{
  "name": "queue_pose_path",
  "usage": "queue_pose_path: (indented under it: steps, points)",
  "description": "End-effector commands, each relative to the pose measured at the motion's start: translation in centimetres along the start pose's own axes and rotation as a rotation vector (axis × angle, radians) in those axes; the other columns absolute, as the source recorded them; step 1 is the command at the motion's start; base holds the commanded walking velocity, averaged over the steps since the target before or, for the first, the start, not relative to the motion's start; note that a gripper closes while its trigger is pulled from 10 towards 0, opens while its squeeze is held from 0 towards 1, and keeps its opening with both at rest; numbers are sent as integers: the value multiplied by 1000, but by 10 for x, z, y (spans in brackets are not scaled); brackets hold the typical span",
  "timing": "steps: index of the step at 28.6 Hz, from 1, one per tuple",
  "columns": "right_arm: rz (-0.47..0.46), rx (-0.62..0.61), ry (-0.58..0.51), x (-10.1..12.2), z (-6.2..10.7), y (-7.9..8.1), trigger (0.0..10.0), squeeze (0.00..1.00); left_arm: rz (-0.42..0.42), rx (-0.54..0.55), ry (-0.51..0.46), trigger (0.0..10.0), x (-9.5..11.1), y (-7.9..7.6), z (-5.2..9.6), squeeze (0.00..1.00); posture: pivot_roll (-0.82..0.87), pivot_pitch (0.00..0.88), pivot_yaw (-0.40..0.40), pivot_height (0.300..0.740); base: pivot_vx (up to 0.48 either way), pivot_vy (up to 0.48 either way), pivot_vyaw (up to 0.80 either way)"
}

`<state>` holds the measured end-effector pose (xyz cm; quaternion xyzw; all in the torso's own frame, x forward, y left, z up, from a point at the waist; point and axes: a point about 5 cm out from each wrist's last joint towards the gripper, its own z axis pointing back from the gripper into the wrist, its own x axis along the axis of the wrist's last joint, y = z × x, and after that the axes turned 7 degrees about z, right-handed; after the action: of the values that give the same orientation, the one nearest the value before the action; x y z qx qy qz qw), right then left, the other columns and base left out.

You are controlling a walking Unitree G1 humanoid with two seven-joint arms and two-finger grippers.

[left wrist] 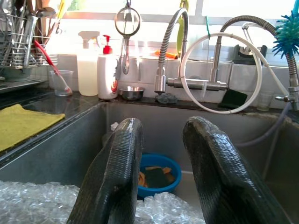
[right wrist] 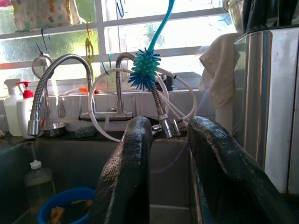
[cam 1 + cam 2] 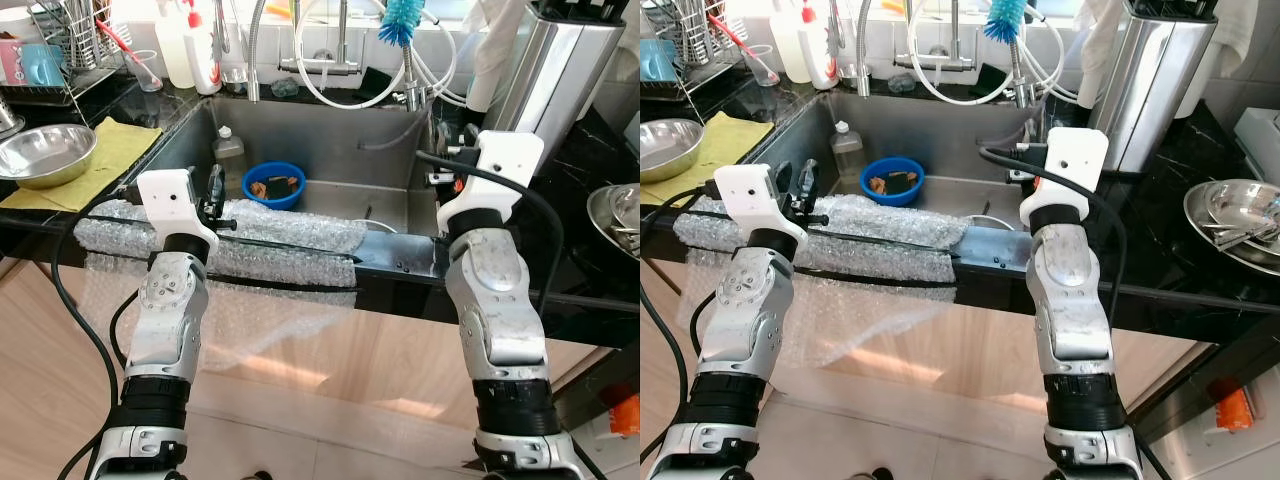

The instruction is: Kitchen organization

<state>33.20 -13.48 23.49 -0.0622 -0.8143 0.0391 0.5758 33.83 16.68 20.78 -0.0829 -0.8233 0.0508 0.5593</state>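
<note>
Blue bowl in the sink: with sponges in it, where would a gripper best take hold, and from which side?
Probably the near rim of the blue bowl, from above. It sits upright and open on the sink floor, so one finger can drop inside the wall and one outside. The left gripper, open above the bubble wrap, is the closer one; the clear bottle crowds the bowl's left.

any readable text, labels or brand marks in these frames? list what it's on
None can be read.
White pump bottle with red top, on the counter behind the sink: a reddish patch on its front, too blurred to read.
Clear spray bottle beside it: no print legible.
Small bottle standing in the sink: no label visible.
Orange item low on the floor at the right: too small to tell.
</note>
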Motion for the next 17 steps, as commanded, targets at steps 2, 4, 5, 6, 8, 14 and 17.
queue_pose_path:
  steps: [2,4,5,6,8,14,17]
  points:
    - [-9,-3,-15,5,0,0,10000,0,-17,3,4,10000,-3,-1,1,0,-41,108,36,740,0,0,0]
    - [-9,-2,-16,5,0,0,10000,0,-15,-3,5,10000,-3,-3,1,0,-41,108,36,740,0,0,0]
    - [-7,-3,-14,5,-1,0,10000,0,-15,-7,7,10000,-4,-4,1,0,-41,108,36,740,0,0,0]
    - [0,-6,-6,5,-1,0,10000,0,-16,-12,8,10000,-4,-5,1,0,-42,108,36,740,0,0,0]
    - [-12,-8,-7,5,-1,0,10000,0,-15,-14,10,10000,-5,-5,1,0,-41,109,36,740,0,-120,0]
    - [-20,-9,1,5,-1,0,10000,0,-12,-13,12,10000,-5,-5,1,0,-42,109,36,740,0,-240,0]
    - [-14,-3,3,5,-1,3,10000,0,-9,-18,13,10000,-5,-6,2,0,-42,107,34,740,0,-80,0]
